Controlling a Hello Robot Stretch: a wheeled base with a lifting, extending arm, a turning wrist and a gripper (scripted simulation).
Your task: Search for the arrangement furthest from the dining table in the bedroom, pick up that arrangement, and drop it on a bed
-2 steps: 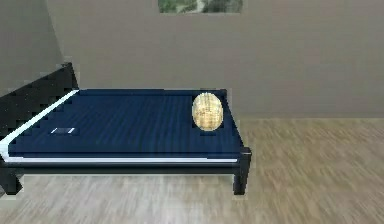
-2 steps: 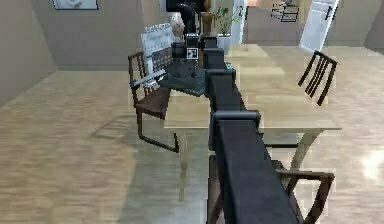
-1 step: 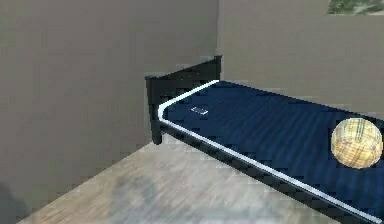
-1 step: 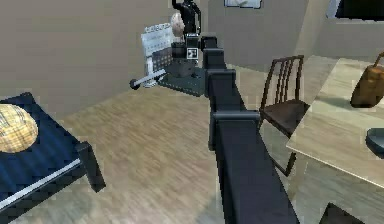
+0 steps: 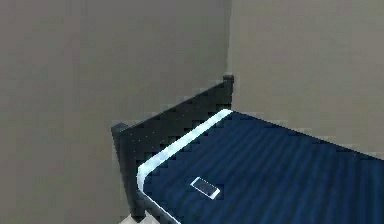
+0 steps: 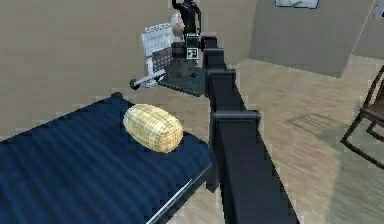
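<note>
Pos: claw [image 6: 143, 80] beyond far edge of dark-blue striped bed [image 6: 70, 160]; can't tell if holding anything. Drop prob. pending.

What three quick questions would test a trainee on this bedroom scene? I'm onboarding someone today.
1. True or false: a tan woven cushion lies on the bed.
2. The bed is covered in: A red, B navy blue, C green.
3. Which piece of furniture stands at the arm side view's right edge?
Key: 1 true; 2 B; 3 a chair.
</note>
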